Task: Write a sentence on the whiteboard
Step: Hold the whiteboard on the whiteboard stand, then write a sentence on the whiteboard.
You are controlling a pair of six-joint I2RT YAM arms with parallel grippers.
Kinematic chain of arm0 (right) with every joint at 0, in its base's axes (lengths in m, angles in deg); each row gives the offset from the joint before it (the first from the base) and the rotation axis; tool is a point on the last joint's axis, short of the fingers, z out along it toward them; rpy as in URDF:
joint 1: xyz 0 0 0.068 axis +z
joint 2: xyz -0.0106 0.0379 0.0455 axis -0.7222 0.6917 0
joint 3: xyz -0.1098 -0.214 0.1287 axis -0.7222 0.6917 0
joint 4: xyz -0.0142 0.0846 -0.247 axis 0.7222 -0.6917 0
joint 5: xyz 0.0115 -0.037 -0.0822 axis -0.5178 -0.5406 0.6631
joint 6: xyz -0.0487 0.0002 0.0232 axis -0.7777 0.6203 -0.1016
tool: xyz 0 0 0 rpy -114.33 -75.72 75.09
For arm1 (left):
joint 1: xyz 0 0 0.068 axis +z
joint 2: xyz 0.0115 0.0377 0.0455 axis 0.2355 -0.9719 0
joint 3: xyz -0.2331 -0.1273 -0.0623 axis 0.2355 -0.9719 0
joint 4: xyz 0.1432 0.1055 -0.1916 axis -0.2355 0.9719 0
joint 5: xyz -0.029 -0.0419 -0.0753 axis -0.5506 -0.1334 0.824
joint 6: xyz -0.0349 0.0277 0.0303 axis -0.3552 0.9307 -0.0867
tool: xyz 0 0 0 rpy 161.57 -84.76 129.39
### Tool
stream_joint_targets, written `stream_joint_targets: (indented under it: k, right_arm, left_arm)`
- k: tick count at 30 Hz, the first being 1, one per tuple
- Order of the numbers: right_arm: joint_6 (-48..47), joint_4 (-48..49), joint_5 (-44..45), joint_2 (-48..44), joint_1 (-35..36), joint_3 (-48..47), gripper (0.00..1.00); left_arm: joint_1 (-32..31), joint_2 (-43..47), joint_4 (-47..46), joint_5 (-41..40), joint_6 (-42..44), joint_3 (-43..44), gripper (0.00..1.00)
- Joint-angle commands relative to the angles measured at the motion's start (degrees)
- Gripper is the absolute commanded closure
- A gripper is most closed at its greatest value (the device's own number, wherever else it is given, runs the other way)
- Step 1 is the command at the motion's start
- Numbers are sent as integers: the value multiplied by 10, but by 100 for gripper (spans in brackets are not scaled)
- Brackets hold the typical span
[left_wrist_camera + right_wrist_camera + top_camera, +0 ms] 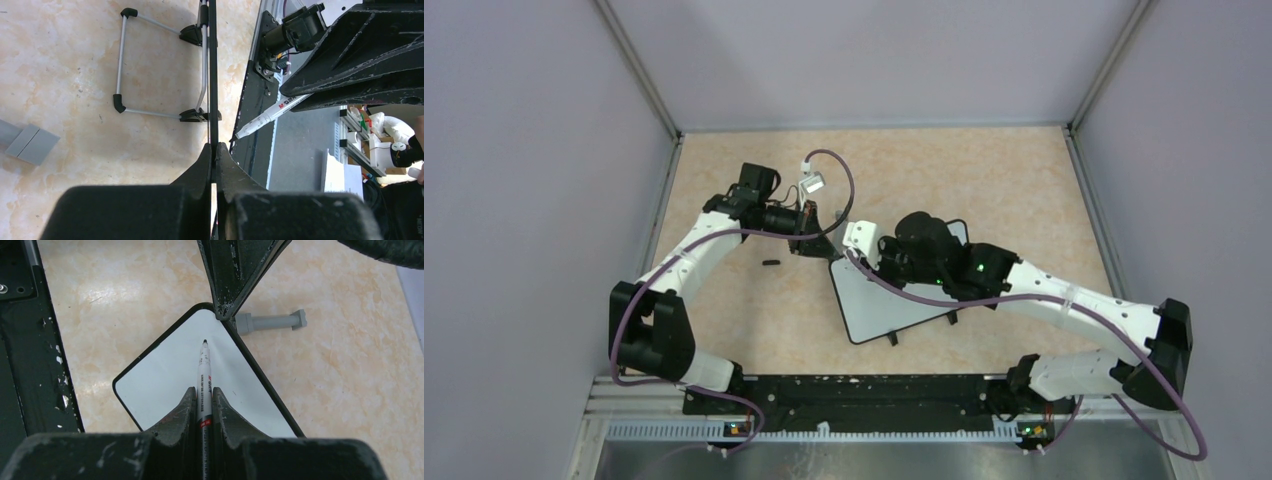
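Below, beige marbled tabletop (1024,180), grey walls (524,150); left pincer (214,149) tight on whiteboard (170,375), right pincer (204,392) on marker (204,365).

whiteboard (165,385) plain white, thin black rim; marker (204,371) white, black tip, red print; tabletop (345,380) mottled beige-cream.

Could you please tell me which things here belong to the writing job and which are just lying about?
Job: whiteboard, marker, left claw gripping the board's edge, right claw holding the marker.
Lying about: small black piece on the table, grey bar.
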Motion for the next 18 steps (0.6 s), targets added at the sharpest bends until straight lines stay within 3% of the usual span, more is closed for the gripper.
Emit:
stream_joint_targets:
  k: [1,18]
  right_arm:
    - [3,13,12,5,9,-30,100]
    - [-3,31,47,25,10,-36,100]
  left_arm:
    - [-1,6,-14,12,-4,-5,100]
    - [-2,10,-15,21,-3,-6,100]
